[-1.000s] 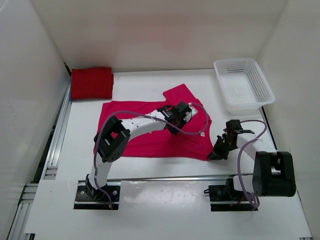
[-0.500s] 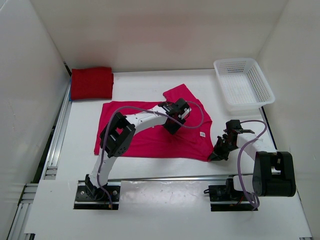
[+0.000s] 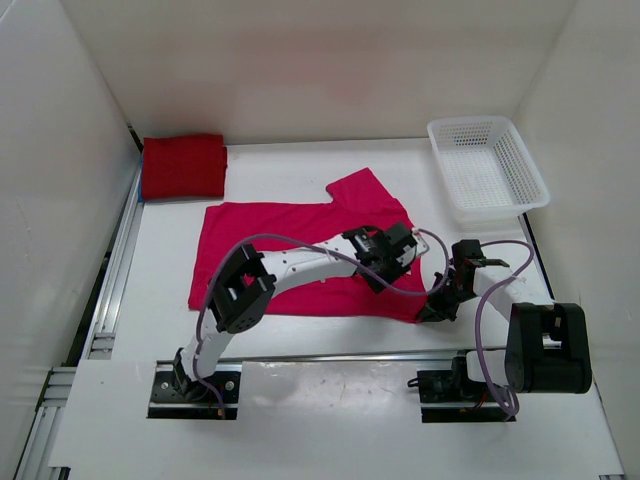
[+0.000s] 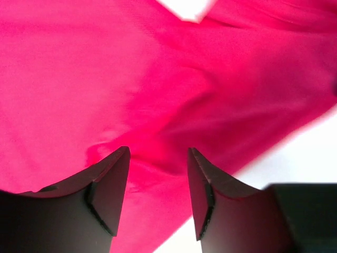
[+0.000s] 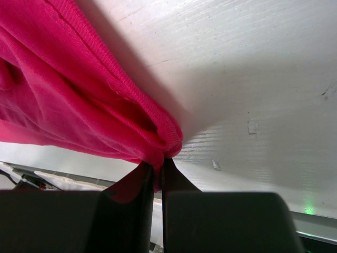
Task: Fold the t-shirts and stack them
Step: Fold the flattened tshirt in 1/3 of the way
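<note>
A bright pink-magenta t-shirt (image 3: 280,250) lies spread flat across the middle of the table. My left gripper (image 3: 395,258) hovers low over its right part, open; in the left wrist view (image 4: 158,153) only pink cloth (image 4: 131,79) and a strip of white table show between the fingers. My right gripper (image 3: 430,310) is shut on the shirt's near right corner, and the right wrist view (image 5: 158,164) shows the bunched hem (image 5: 163,138) pinched between the tips. A dark red t-shirt (image 3: 183,166) sits folded at the back left.
A white mesh basket (image 3: 470,123) stands at the back right corner. White walls close in the table on the left, back and right. A metal rail (image 3: 115,270) runs along the left edge.
My left gripper opened, let go of the pink cloth, and moved right and nearer, toward the shirt's right edge. The right gripper has kept its hold in place.
</note>
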Available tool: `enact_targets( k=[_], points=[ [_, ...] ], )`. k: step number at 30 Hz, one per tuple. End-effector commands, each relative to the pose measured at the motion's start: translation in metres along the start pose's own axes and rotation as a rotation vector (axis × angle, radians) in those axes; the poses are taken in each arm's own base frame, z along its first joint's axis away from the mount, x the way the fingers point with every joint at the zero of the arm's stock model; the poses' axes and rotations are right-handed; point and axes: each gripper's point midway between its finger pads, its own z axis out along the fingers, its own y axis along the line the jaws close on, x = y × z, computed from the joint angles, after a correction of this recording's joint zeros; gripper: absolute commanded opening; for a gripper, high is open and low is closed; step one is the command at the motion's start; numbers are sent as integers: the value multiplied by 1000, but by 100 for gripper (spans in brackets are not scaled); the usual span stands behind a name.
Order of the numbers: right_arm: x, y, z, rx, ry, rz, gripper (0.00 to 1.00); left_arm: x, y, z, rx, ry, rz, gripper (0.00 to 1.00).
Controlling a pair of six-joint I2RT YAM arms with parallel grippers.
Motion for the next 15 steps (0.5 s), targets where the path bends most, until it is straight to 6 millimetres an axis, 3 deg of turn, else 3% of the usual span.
enact_targets(
  k=[1,4,8,11,15],
  points=[
    [4,-18,0,84,4,-13,0,-16,-17,0,71,-51,2,58],
    [4,-18,0,84,4,-13,0,-36,-21,11,81,-86,-2,56],
    [4,-18,0,84,4,-13,0,-64,-19,11,72,-150,-12,59],
    [5,-19,1,88,12,-10,0,-64,-22,19,81,-143,-10,59],
    [5,-19,1,88,12,-10,0,-46,-22,31,67,-94,-4,56]
  ],
)
